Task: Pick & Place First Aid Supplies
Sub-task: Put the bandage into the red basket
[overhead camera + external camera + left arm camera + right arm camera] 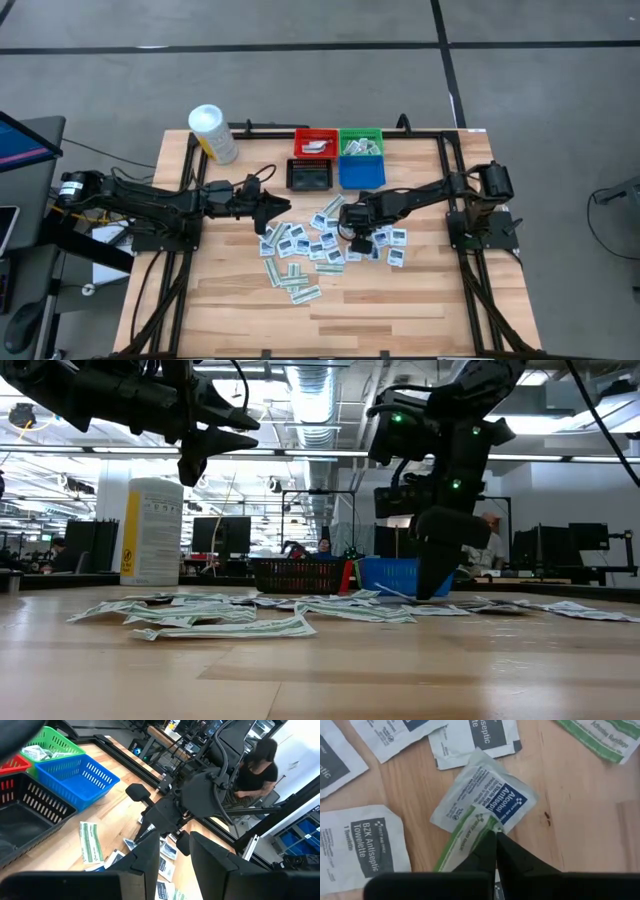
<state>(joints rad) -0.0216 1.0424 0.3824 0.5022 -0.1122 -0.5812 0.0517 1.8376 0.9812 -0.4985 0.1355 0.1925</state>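
Several first aid supplies (pixel 310 250), square white packets and narrow green-white strips, lie flat and scattered on the wooden table. My right gripper (pixel 357 240) points down into the pile's right part, shut on a green-white strip (pixel 465 832) that lies partly over a square blue-printed alcohol packet (pixel 492 795). My left gripper (pixel 280 207) hangs above the table at the pile's left, open and with nothing in it; in its wrist view (pixel 175 855) it looks across at the right arm. My right gripper comes from above, pointing steeply down, its two fingertips (pixel 487 845) closed together on the strip's end (pixel 479 822). The strip lies flat, this end on the alcohol packet and the rest on the table. The fingers themselves hide how much of it sits between them.
Red (pixel 314 143), green (pixel 360 142), black (pixel 309 175) and blue (pixel 361 172) bins stand together at the table's far middle; the red and green ones hold packets. A white tub with a yellow label (pixel 213 133) stands at the far left. A person (pixel 255 767) sits beyond the table.
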